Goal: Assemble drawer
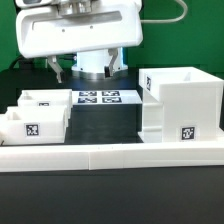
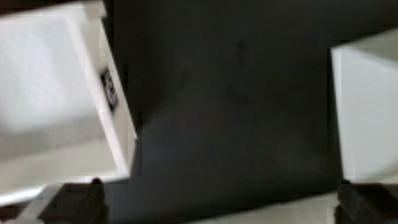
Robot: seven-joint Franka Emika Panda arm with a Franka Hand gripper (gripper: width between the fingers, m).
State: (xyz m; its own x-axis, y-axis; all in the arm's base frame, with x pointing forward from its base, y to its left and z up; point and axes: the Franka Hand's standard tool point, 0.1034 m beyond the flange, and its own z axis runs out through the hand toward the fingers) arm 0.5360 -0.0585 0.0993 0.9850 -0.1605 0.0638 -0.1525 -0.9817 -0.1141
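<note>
The drawer's tall white housing (image 1: 180, 103), open at the top, stands on the exterior view's right with a square tag low on its front. Two smaller white trays (image 1: 46, 101) (image 1: 30, 124) sit on the exterior view's left, each tagged. My gripper (image 1: 88, 70) hangs open and empty above the back of the table, between the trays and the housing, touching nothing. In the wrist view my gripper (image 2: 222, 205) has its dark fingertips (image 2: 79, 202) spread wide over bare dark table. A white part with a tag on its side (image 2: 63, 95) and another white part (image 2: 368, 110) flank that gap.
The marker board (image 1: 98, 97) lies flat on the black table below my gripper. A long low white wall (image 1: 110, 156) runs along the table's front. Green backdrop behind.
</note>
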